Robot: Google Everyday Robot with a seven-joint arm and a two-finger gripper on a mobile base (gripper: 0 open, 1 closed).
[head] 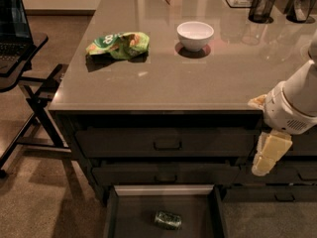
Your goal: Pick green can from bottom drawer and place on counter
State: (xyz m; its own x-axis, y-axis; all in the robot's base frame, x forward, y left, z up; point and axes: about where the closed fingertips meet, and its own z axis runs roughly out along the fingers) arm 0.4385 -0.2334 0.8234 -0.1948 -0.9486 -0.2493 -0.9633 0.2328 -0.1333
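The green can (167, 220) lies on its side on the dark floor of the open bottom drawer (163, 190) at the bottom centre. The counter (163, 78) fills the upper middle of the view. My gripper (270, 153) hangs at the right, in front of the cabinet just below the counter's front edge. It is up and to the right of the can and well apart from it. It holds nothing that shows.
On the counter lie a bright green snack bag (119, 45) and a white bowl (195, 34). Black mesh cups (261, 6) stand at the back right. Two closed drawer fronts (167, 144) sit above the open drawer. A folding stand with a laptop (15, 29) is at the left.
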